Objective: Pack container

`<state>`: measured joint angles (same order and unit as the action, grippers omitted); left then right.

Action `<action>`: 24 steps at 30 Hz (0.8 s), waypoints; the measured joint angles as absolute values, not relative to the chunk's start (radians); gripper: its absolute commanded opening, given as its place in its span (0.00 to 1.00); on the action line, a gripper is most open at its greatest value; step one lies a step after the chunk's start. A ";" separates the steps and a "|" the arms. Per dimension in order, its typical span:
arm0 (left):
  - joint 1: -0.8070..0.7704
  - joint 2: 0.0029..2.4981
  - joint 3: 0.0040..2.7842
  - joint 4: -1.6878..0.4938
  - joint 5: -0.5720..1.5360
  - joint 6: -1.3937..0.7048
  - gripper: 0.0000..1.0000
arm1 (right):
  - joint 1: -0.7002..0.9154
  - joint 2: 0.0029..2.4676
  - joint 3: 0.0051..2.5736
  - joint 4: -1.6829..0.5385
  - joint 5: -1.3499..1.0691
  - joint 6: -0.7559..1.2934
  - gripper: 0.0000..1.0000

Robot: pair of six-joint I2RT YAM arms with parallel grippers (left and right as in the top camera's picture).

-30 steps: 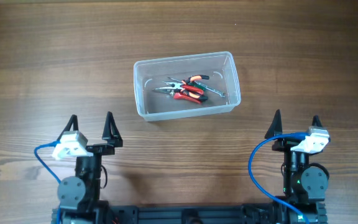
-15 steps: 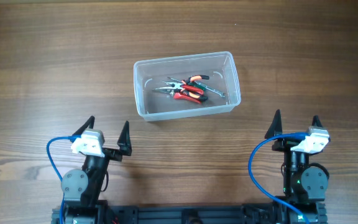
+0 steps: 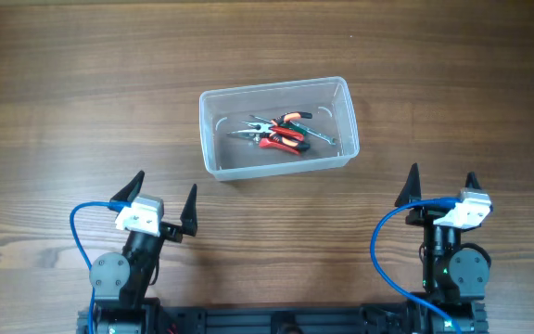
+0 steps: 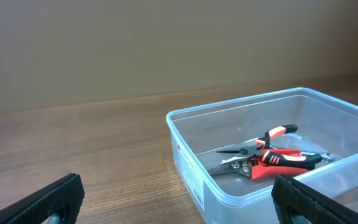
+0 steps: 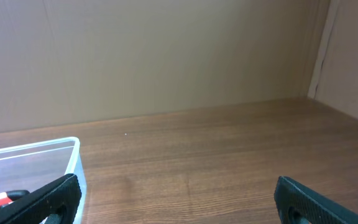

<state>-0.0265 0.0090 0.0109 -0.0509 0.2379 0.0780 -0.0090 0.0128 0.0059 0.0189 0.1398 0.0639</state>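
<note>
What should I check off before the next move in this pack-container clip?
1. Container upright and uncovered: ok.
2. Red-handled pliers lying inside the container, not over its rim: ok.
3. Nothing left to pack on the table: ok, no loose tool shows in the overhead view.
4. Left gripper open, empty and apart from the container: ok.
5. Right gripper open, empty and apart from the container: ok.
6. Lid ready for closing: cannot tell, none shows in any view.
</note>
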 measured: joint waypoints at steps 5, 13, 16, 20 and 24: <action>-0.048 0.009 0.011 -0.052 0.234 0.078 1.00 | -0.009 0.013 0.006 0.019 0.140 0.064 1.00; -0.048 0.009 0.011 -0.052 0.234 0.078 1.00 | -0.009 0.013 0.006 0.019 0.140 0.064 1.00; -0.048 0.009 0.011 -0.052 0.234 0.078 1.00 | -0.009 0.013 0.006 0.019 0.140 0.064 1.00; -0.048 0.009 0.011 -0.052 0.234 0.078 1.00 | -0.009 0.013 0.006 0.019 0.140 0.064 1.00; -0.048 0.009 0.011 -0.052 0.234 0.078 1.00 | -0.009 0.013 0.006 0.019 0.140 0.064 1.00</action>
<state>-0.0479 0.0090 0.0109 -0.0517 0.2337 0.0776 -0.0090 0.0128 0.0059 0.0189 0.1398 0.0639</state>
